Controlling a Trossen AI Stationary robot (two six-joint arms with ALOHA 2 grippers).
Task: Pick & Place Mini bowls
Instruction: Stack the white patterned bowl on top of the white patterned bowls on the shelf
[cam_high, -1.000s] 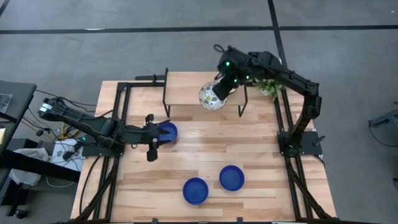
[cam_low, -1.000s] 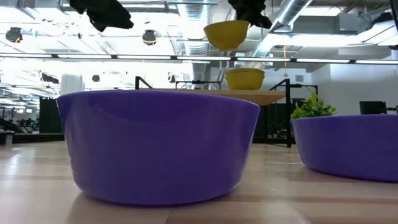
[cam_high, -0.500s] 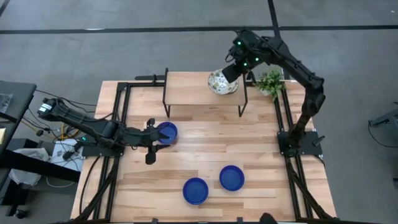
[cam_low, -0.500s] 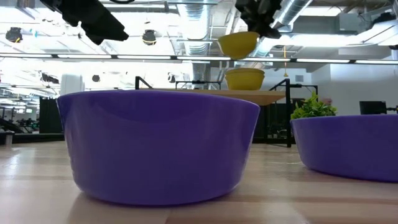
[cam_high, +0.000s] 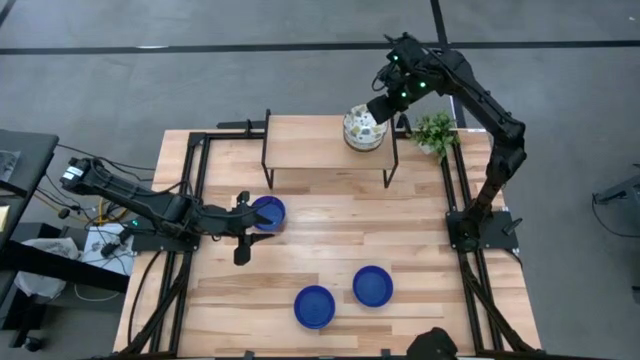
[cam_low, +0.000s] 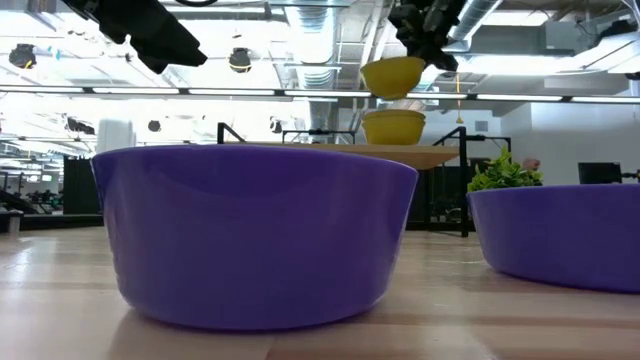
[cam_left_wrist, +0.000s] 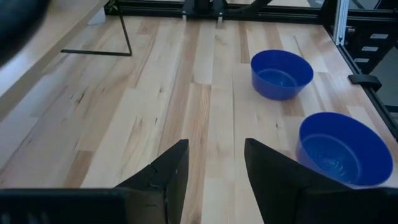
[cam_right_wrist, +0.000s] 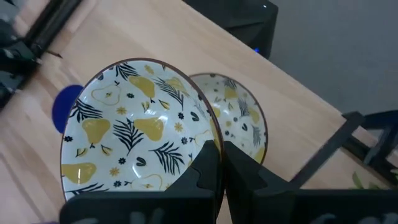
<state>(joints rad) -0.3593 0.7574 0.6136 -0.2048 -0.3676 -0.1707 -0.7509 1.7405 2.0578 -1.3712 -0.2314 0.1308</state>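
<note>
Wooden table (cam_high: 330, 240), a raised wooden shelf (cam_high: 300, 135) at its far edge, a small green plant (cam_high: 434, 131) just beside the shelf's right end.

Right arm is extended over the shelf's right end. The right gripper (cam_right_wrist: 216, 163) is seen clamped on the rim of a patterned bowl (cam_right_wrist: 134, 144), one finger inside and one outside. The bowl is held in the air just above a second patterned bowl (cam_right_wrist: 241, 124) already resting on the shelf; in the low view a clear gap is shown between the held bowl (cam_low: 394, 76) and the one on the shelf (cam_low: 394, 127). In the wrist view the two are offset, not concentric.

Left arm is held well above the table's left side. The left gripper (cam_left_wrist: 214, 163) is seen with fingers apart and nothing between them, higher than a blue bowl (cam_high: 266, 212). Two more blue bowls (cam_high: 314, 305) (cam_high: 372, 286) stand near the front edge, apart from each other.

Risks, as judged: if the held bowl is released off-centre, it may seat tilted on the lower rim and slide off, possibly over the shelf's end toward the plant. A drop from this height could chip either bowl. A thin rim pinch may also slip.
</note>
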